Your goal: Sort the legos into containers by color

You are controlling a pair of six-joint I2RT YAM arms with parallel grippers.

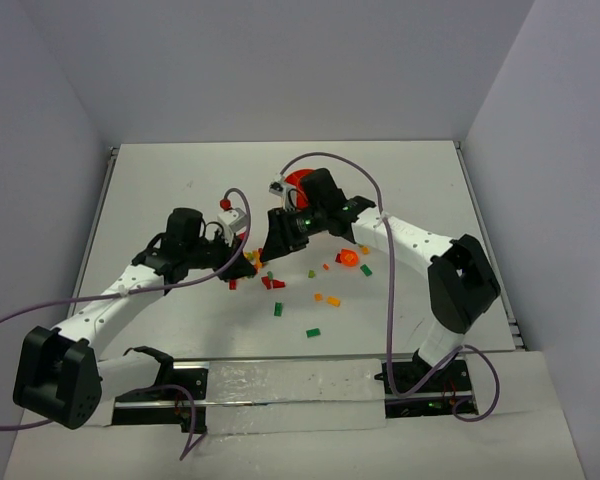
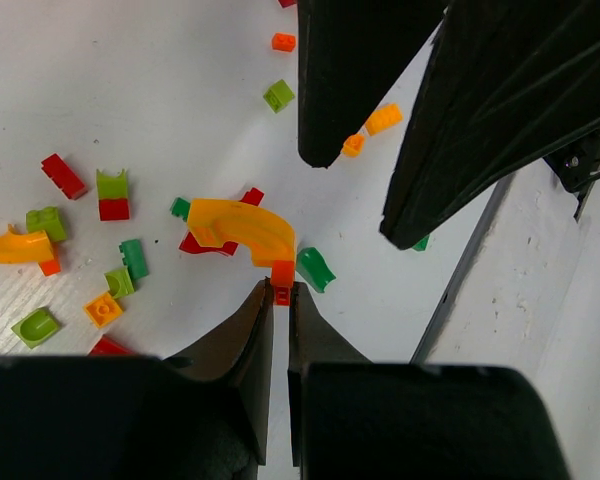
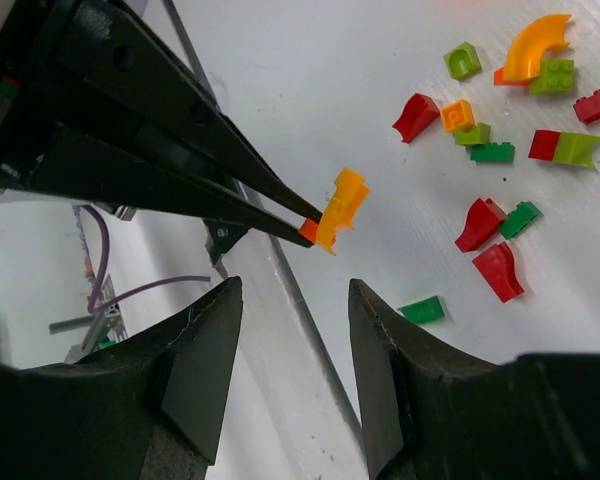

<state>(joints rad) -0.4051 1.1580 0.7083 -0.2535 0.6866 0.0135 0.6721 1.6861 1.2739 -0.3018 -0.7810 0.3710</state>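
Step in hand: bringing the right gripper to the held piece. The left gripper (image 2: 280,300) pinches the orange curved lego (image 2: 242,228) by its end, above loose legos (image 2: 113,195) on the tabletop (image 2: 160,90). The right gripper (image 3: 293,300) stands open, empty. Next move, likely: close the right gripper on the held piece.

The legos (image 1: 313,332) lie scattered on the table (image 1: 180,190), in front of the bowl (image 1: 298,181).

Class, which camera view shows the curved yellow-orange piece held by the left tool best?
The left wrist view: the curved yellow-orange piece sits centre frame, its whole arc visible, its orange end pinched in the left tool. The right wrist view shows it smaller and edge-on. In the top external view it is too small to pick out.
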